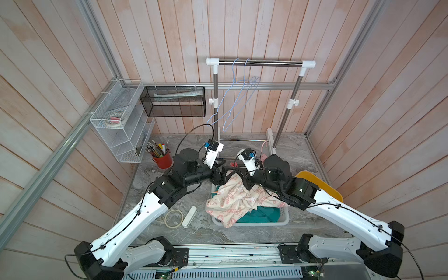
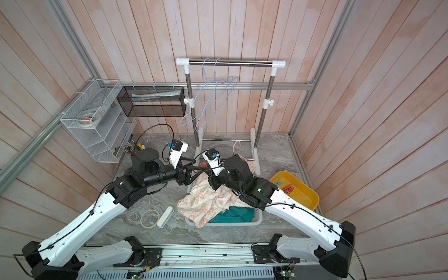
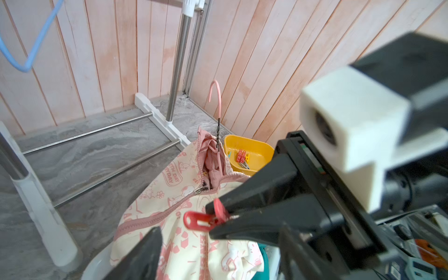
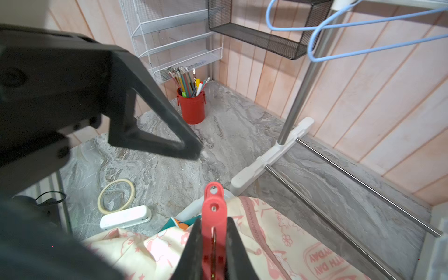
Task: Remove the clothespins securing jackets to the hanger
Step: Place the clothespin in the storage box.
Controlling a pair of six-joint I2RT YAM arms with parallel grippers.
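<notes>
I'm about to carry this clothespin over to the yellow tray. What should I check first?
1. Right gripper shut on the clothespin: ok.
2. Left gripper open, holding nothing: ok.
3. Clothespin clear of the cream jacket: cannot tell; its gripped end is hidden.
4. Yellow tray has room: ok, only a few other pins inside.
5. Pink hanger hook apart from the right gripper: ok.

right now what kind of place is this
Likely a mock laundry corner in a robot test cell: a clothes rack with blue hangers, a basket of jackets, and a clothespin in the right gripper.
</notes>
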